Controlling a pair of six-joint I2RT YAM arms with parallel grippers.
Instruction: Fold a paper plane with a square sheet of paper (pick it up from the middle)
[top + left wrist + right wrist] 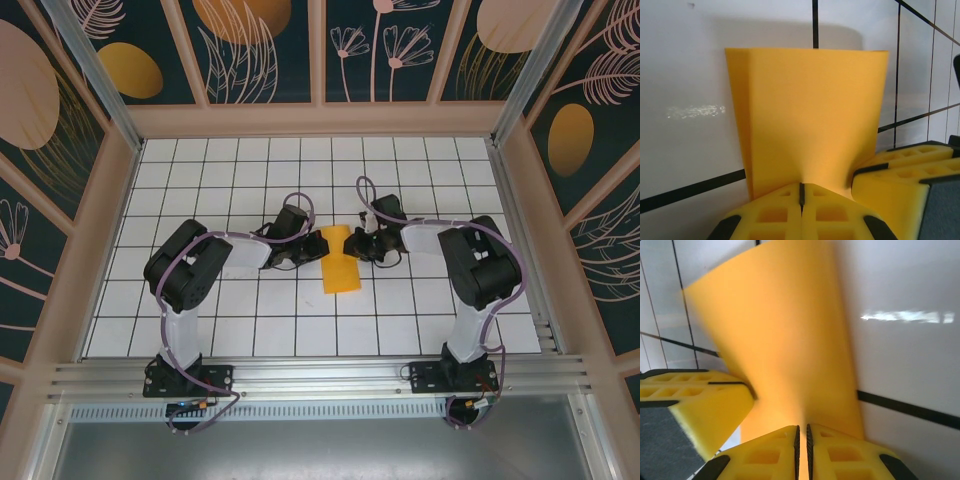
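From above, the folded sheet of paper (341, 268) is at the middle of the white tabletop (250, 320), between the left pincer (312, 245) and the right pincer (362, 243). The left wrist view shows the left pincer (801, 189) squeezed tight on the paper's edge. The right wrist view shows the right pincer (802, 430) still part open at the paper.

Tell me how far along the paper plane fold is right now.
Early. Done, by the look of it: the square sheet of paper appears doubled over into a narrow strip, with a layered edge in the left wrist view. In hand: the left gripper is shut on it, and the right gripper is still part open at the opposite side. Left: no pointed nose or wing creases show, so the dart shaping is all to do.
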